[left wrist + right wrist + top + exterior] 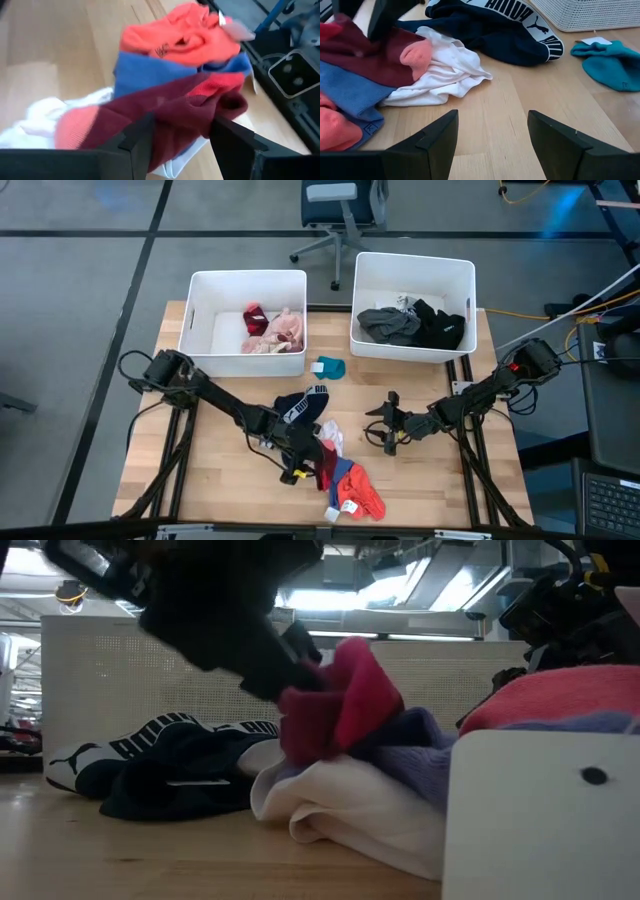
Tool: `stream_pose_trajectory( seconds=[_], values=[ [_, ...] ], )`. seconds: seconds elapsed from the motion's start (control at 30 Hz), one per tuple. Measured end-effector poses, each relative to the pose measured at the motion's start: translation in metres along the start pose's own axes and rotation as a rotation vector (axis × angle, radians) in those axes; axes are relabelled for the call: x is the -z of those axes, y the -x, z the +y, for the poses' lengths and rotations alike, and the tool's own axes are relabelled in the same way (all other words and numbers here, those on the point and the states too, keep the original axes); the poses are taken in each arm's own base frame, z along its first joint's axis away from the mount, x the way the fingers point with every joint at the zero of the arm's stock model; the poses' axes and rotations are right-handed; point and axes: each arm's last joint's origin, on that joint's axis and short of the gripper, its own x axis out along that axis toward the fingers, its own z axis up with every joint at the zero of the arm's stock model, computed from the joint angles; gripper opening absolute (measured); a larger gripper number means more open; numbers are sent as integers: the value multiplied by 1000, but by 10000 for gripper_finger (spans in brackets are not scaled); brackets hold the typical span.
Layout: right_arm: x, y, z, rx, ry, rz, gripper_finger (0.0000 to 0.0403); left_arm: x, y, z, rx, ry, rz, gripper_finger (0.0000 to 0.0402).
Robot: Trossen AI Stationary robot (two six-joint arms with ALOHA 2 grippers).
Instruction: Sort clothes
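Note:
A pile of clothes lies at the table's near middle: a maroon garment (170,100) with a coral end, a blue one (145,70), an orange-red one (175,35) and a white one (445,70). My left gripper (305,452) is over the pile, closing on the maroon garment. A black garment with a white lettered band (300,408) lies just beyond the pile. A teal garment (328,367) lies near the bins. My right gripper (382,430) is open and empty, low over bare wood to the right of the pile. My left gripper is closing on a bunched fold of the maroon garment (182,112) between its two fingers, which slant down onto it from the table's left. In the low view this fold stands raised above the pile. The rest of the garment lies on the white and blue garments.
Two white bins stand at the table's far edge. The left bin (200,320) holds pink and red garments, the right bin (460,280) grey and black ones. Bare wood lies at the near left and between the two grippers.

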Motion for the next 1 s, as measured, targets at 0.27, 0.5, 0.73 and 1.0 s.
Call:
stream_pose_trajectory(
  seconds=[0.27,0.5,0.73,1.0],
  values=[
    [0,0,0,0,0,0,238,4,-4,2,8,-1,9,82],
    [0,0,0,0,-1,0,238,-2,1,2,2,-19,-12,8],
    [0,0,0,0,0,1,238,-28,34,1,-139,-70,-45,4],
    [0,0,0,-1,-1,-1,238,-65,105,0,-431,-123,-219,4]
  ],
)
